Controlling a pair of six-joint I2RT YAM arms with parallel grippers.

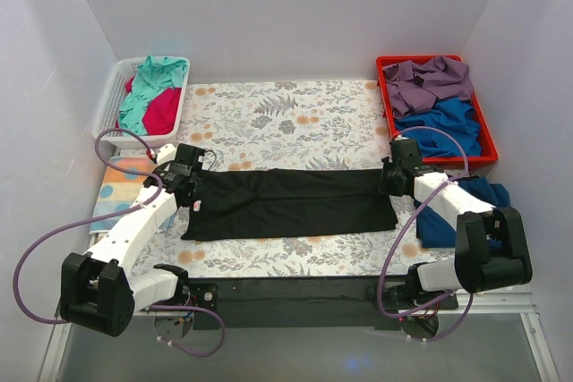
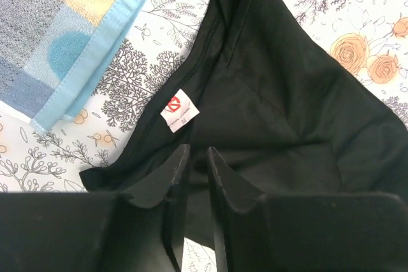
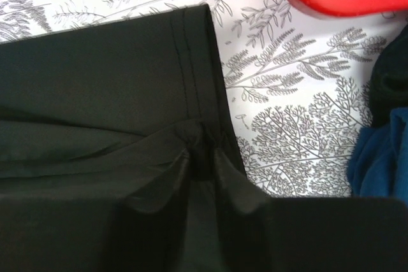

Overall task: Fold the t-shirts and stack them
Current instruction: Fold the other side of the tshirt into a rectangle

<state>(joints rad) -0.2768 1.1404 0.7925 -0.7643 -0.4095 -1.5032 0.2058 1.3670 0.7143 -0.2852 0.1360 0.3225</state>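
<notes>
Where it lies stretched flat across the floral sheet [image 1: 269, 114], the black t-shirt [image 1: 295, 203] spans both arms: the right gripper [image 3: 203, 151] pinches its bunched hem, and the left gripper's [image 2: 197, 157] nearly closed jaws hover over cloth beside the neck label [image 2: 179, 110]. Black fingers [image 2: 167, 186] blur against black cloth there.

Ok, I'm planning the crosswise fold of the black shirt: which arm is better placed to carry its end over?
Probably the right: the right hand visibly pinches a bunch of the black t-shirt at its hem, while the left hand sits by the neck label with no hold.
</notes>
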